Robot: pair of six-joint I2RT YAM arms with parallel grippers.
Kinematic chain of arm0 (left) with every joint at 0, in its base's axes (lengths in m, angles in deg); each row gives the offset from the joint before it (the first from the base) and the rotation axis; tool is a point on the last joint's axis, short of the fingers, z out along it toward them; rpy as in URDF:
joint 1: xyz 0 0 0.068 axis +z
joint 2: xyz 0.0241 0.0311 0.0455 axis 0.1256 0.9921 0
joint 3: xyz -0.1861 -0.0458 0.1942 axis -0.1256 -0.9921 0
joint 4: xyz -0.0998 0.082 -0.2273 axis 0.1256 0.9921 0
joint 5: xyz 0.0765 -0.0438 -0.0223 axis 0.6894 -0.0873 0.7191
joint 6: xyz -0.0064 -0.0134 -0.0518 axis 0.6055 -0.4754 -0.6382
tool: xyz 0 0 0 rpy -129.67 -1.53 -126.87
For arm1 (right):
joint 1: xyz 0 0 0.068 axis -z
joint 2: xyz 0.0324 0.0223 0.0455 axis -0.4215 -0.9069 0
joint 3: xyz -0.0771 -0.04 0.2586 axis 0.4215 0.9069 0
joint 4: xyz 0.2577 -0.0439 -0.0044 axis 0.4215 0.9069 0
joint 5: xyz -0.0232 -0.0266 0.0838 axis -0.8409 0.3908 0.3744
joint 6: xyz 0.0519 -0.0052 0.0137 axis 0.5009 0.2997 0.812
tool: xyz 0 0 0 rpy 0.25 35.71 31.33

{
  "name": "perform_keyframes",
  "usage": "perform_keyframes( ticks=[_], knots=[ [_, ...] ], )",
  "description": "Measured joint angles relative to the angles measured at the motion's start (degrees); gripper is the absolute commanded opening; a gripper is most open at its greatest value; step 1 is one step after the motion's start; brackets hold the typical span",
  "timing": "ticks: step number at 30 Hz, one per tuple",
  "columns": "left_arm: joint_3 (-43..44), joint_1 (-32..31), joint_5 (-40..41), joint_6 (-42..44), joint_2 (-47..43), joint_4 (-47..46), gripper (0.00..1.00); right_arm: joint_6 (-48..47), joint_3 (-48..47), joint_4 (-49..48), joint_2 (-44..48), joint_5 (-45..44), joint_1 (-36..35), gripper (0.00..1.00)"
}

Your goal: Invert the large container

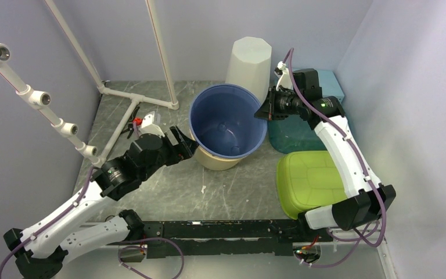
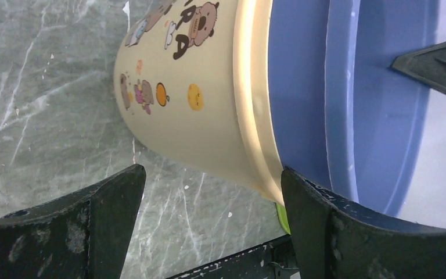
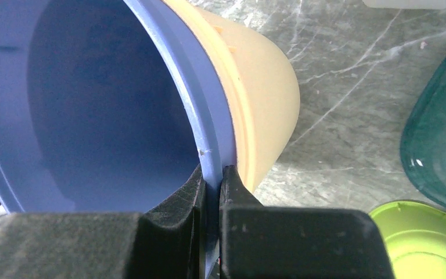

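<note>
The large blue container (image 1: 226, 125) stands upright, nested in a cream bucket with cartoon stickers (image 1: 218, 160), mid-table. My right gripper (image 1: 262, 113) is shut on the blue rim at its right side; in the right wrist view the fingers (image 3: 213, 174) pinch the blue wall (image 3: 93, 104), with the cream bucket (image 3: 261, 99) just outside. My left gripper (image 1: 189, 145) is open at the buckets' left side, holding nothing. In the left wrist view its jaws (image 2: 212, 174) stand wide apart, level with the cream bucket (image 2: 197, 104) and the blue rim (image 2: 348, 104).
A tall white container (image 1: 248, 58) stands behind the buckets. A teal tub (image 1: 296, 136) and a green lid (image 1: 310, 180) lie to the right. A white pipe frame (image 1: 133, 102) and a small red-black object (image 1: 139, 122) are at the left.
</note>
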Motion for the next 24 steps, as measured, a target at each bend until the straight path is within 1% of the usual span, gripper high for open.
perform_keyframes(
  ticks=[3, 7, 16, 24],
  knots=[
    [0.0, 0.2, -1.0, -0.2, 1.0, 0.5, 0.91, -2.7, -1.3, 2.1, 0.0, -0.2, 0.2, 0.0],
    [0.0, 0.5, -1.7, -0.3, 2.0, 0.9, 0.91, -4.4, -1.4, 2.4, 0.0, 0.1, 0.3, 0.0],
    [0.2, 1.1, -2.6, -0.4, 2.9, 2.6, 0.9, -5.2, -1.4, 1.9, 0.0, 1.9, 0.7, 0.0],
    [2.0, 1.5, -2.2, 0.5, 1.6, 3.7, 0.9, -5.0, -1.4, -1.2, 0.0, 4.5, 1.0, 0.0]
  ],
)
